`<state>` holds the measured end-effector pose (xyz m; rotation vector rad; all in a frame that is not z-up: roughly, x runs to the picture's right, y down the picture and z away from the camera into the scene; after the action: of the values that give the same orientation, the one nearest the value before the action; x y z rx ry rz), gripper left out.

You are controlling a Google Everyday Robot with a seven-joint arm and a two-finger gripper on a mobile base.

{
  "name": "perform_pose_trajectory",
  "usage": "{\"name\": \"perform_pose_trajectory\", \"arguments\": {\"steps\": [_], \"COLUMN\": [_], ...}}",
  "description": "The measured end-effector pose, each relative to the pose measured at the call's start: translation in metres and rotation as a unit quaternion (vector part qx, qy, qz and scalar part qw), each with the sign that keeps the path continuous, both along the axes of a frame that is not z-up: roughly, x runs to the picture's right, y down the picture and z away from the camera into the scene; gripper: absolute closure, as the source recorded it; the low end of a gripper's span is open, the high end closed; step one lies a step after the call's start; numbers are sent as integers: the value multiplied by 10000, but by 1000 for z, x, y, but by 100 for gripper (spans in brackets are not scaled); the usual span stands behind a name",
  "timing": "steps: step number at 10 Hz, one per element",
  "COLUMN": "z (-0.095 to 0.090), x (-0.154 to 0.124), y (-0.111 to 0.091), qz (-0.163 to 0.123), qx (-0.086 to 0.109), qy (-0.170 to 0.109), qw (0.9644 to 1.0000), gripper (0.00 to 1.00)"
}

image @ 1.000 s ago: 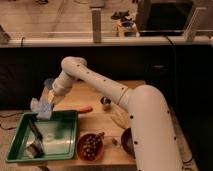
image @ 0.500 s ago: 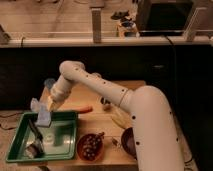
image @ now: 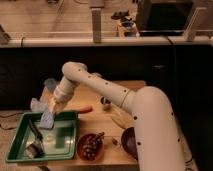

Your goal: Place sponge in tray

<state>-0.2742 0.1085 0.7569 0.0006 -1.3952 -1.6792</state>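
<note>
sponge (image: 47, 119) placement is the step in hand, and it looks close to its end: the small blue block hangs at the tip of the gripper (image: 50, 114), whose jaws are closed on it, just over the far rim of the green tray (image: 17, 146), near the middle of that rim. the tray sits at the near left corner of the counter (image: 102, 129). to finish well, my judgement is that the arm should carry the sponge a little further toward the near edge of the counter so that it hangs over the tray floor, not over the rim, then lower it until it is close above the floor and only then let the jaws part; a soft block dropped on the sloping wall could tip back out over the far rim. the tray is not bare (a dark brush-like thing (image: 33, 131) lies along its left side, and a pale small object (image: 49, 140) sits near the middle, neither of which i can name surely), so the free patch at the far right part of the floor looks the best target. beside the tray on the right stands a reddish-brown bowl (image: 91, 146) with dark contents, and beyond the tray's far rim lie a wrinkly light blue cloth (image: 36, 105) and a pale blue cup (image: 50, 85); the descent should stay inside the tray's walls to avoid brushing these.
</note>
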Motion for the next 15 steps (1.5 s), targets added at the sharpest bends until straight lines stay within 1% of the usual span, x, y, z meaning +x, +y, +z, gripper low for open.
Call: {"name": "perform_pose_trajectory", "arguments": {"steps": [2, 3, 4, 5, 6, 7, 8, 9, 10, 11, 13, 14, 15], "z": [3, 4, 4, 5, 7, 10, 13, 16, 18, 20, 26, 27, 28], "x": [2, 5, 8, 13, 15, 14, 17, 20, 16, 13, 15, 13, 13], "y": [1, 3, 4, 5, 8, 13, 14, 14, 15, 15, 15, 16, 15], "qz": [-14, -22, -17, -47, -181, -354, -395, -397, -466, -504, -552, -588, -655], "qx": [-36, -26, -5, 33, 71, 136, 124, 29, -2, -12, -4, -34, -113], "qy": [120, 262, 357, 471, 633, 814, 890, 882, 843, 828, 876, 886, 924], "qw": [9999, 9996, 9994, 9989, 9978, 9960, 9952, 9953, 9953, 9953, 9946, 9943, 9935], "gripper": [100, 96, 90, 81, 71, 60, 50, 39, 28, 22, 20, 20, 20]}}
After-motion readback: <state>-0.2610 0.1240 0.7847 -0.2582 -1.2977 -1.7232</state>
